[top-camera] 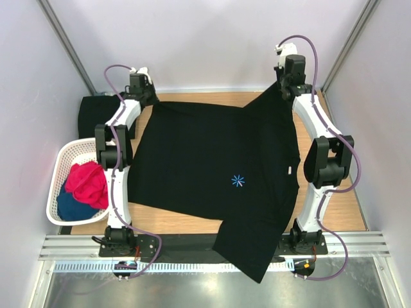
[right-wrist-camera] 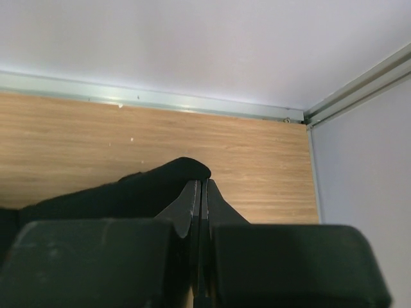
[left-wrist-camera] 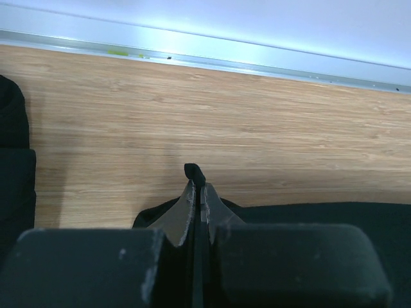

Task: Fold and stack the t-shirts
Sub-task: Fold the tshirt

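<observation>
We have the left gripper [left-wrist-camera: 198,187] and right gripper [right-wrist-camera: 200,189] both clamped on the black t-shirt [top-camera: 212,160], one at each upper corner. It's spread across centre frame, one sleeve past the bottom rail [top-camera: 77,245]; second t-shirt [top-camera: 96,112] sits upper left.

You have one t-shirt [top-camera: 212,173] spread across the table's [top-camera: 173,224] middle, its sleeve [top-camera: 247,253] overhanging the near edge, a folded t-shirt [top-camera: 96,112] in the far-left corner, and the basket [top-camera: 52,192] at the left edge holding garments [top-camera: 87,181].
</observation>
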Controlling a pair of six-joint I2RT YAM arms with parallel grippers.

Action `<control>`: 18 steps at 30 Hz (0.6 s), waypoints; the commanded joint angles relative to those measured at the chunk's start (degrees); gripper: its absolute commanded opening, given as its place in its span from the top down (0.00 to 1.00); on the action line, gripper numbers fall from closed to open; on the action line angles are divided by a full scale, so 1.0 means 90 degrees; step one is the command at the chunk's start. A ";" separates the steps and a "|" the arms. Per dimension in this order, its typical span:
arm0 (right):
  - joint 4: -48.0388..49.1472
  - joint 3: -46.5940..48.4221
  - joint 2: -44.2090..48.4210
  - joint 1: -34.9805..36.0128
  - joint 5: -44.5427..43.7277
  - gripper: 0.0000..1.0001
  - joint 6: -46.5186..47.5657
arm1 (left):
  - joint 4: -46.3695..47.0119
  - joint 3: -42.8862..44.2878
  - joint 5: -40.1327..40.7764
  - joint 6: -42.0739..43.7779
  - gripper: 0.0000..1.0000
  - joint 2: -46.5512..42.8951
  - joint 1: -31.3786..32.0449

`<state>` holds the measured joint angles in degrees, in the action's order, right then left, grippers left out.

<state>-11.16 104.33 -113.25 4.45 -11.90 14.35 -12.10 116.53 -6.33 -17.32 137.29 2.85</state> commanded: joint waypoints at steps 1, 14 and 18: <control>-0.0146 -0.0254 0.0601 0.0131 -0.0338 0.99 0.0367 | 0.0260 -0.0086 -0.0175 0.0206 1.00 -0.0460 -0.0121; -0.0527 -0.1942 0.2483 0.0580 -0.0806 0.99 0.0242 | 0.0123 -0.1199 -0.0225 0.0665 1.00 -0.1338 -0.0190; -0.0635 -0.2490 0.3089 0.0648 -0.0729 0.99 0.0057 | 0.0075 -0.1443 -0.0098 0.0791 1.00 -0.1622 -0.0200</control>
<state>-17.23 83.88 -90.78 9.72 -17.37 16.16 -12.56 104.49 -7.94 -12.53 128.01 1.54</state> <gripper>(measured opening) 0.028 0.009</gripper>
